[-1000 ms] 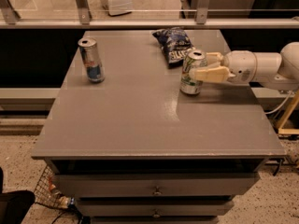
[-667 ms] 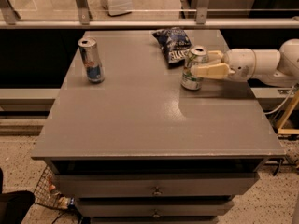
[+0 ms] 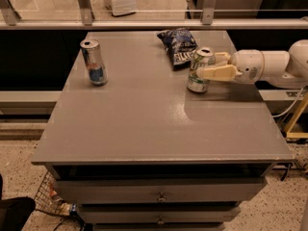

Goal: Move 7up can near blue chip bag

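A short, wide cylinder of silver-white metal with green lettering, the 7up can [image 3: 199, 71], is seen at about 2 o'clock from the middle of the table [image 3: 144, 124]. It is clasped at mid-height by the gripper [image 3: 208, 65]. One smooth cream finger is pressed to its near side and the other to its far side, so the pincer is closed on the can. Whether the can's base rests on the top cannot be told. The white rounded arm [image 3: 262, 66] is extended in from 3 o'clock.

The blue chip bag [image 3: 177, 46], dark, glossy and crumpled, is laid flat just beside the can, at its 11 o'clock, near the table's far edge. A taller, slimmer silver-and-blue can [image 3: 94, 61] is stood upright well apart, at 10 o'clock on the matte grey top. Nothing is placed between the 7up can and the bag.

Drawers [image 3: 159, 191] with small knobs are fitted under the top. A metal rail [image 3: 144, 24] is run behind the table.
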`<action>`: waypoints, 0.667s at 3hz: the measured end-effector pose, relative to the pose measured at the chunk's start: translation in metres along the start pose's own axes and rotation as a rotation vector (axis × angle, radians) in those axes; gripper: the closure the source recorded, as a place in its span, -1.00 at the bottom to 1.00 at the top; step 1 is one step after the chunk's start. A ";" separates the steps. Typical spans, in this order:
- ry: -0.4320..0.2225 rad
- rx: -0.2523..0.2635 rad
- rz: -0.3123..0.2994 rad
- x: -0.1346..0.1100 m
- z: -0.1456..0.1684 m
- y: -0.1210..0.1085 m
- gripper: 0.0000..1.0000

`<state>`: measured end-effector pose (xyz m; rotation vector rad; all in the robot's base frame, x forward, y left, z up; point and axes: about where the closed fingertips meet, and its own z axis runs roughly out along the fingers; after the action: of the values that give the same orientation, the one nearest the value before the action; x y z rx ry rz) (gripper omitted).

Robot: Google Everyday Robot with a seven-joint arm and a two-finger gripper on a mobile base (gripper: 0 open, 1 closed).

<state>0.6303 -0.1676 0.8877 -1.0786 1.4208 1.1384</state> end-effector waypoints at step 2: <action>0.000 0.000 0.000 0.000 0.000 0.000 1.00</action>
<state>0.6304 -0.1677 0.8879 -1.0786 1.4212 1.1379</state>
